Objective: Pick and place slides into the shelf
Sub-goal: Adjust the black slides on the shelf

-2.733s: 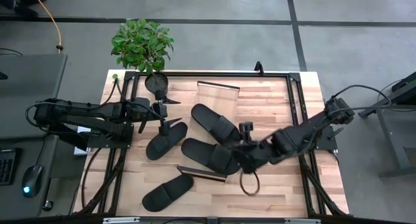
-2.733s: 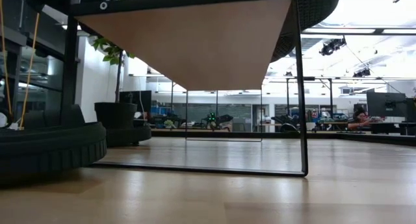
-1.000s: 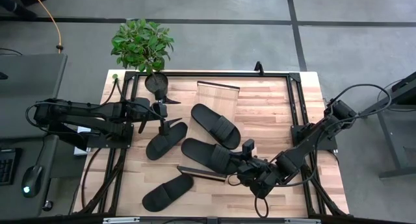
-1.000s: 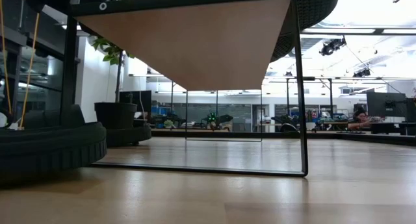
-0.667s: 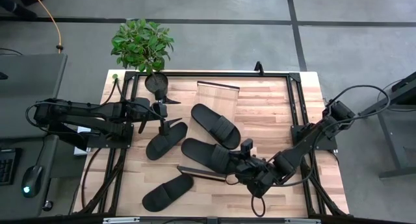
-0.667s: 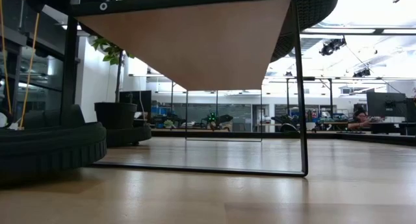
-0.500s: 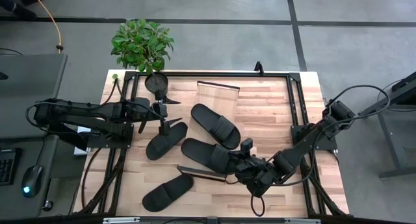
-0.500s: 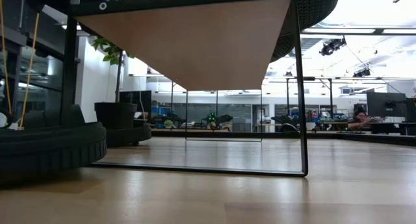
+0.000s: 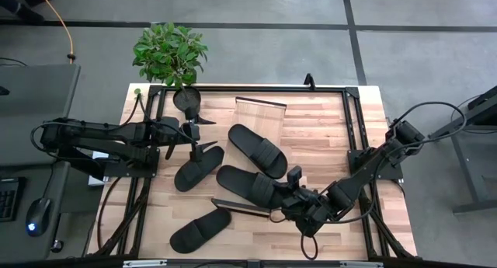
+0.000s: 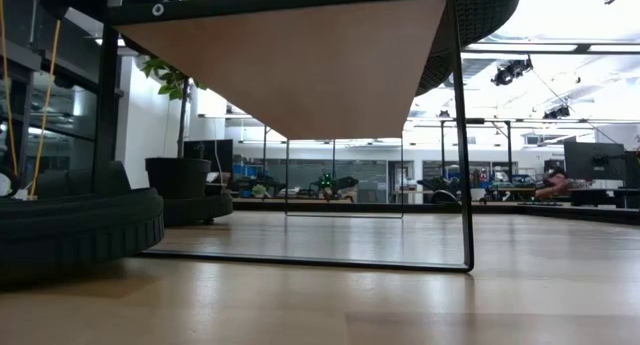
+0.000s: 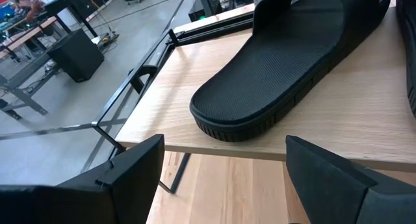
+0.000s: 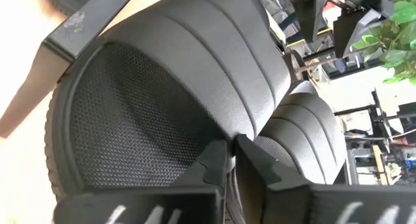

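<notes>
While the right gripper (image 9: 289,200) pinches shut on a centre slide (image 9: 250,186), two others remain off the shelf (image 9: 241,207).

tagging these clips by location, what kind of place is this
Most likely a robotics lab in a large open workshop or office hall. The wooden table sits on a grey concrete floor, the low view looks past it to rows of desks with equipment under ceiling lights, and a keyboard and mouse sit beside the rig.
</notes>
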